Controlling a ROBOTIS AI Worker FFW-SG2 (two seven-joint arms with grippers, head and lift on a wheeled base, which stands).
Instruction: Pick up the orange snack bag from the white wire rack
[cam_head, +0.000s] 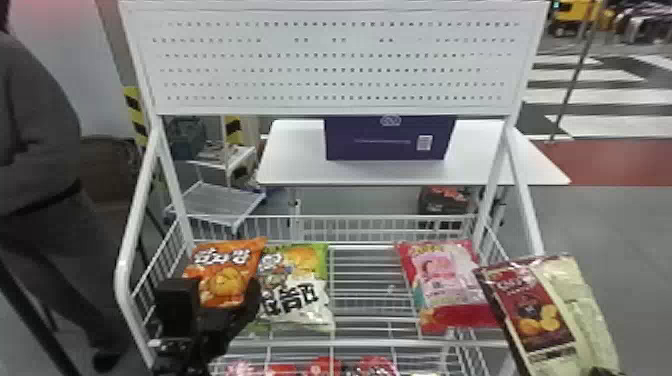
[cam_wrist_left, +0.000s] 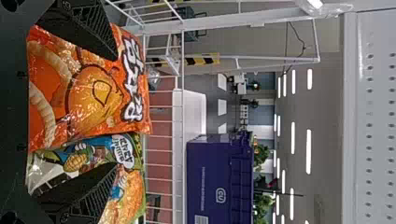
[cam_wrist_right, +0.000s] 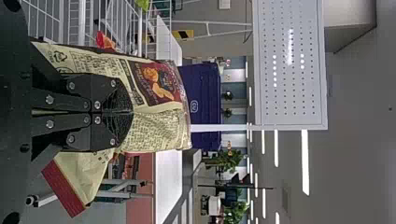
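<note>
The orange snack bag (cam_head: 223, 270) stands at the left end of the white wire rack (cam_head: 365, 280). My left gripper (cam_head: 220, 300) is in front of its lower part. In the left wrist view the left gripper (cam_wrist_left: 109, 112) is open, one finger over the orange bag (cam_wrist_left: 88, 93), the other over the green bag beside it. On the right, a maroon and cream bag (cam_head: 550, 310) is held up at the rack's right side. The right wrist view has my right gripper (cam_wrist_right: 123, 112) shut on this maroon and cream bag (cam_wrist_right: 156, 88).
A green and white bag (cam_head: 295, 285) leans directly beside the orange one. A pink and red bag (cam_head: 442, 280) lies at the rack's right end. Several red packs (cam_head: 320, 369) are on a lower level. Behind are a white perforated panel (cam_head: 330, 62) and a table with a purple box (cam_head: 390, 137).
</note>
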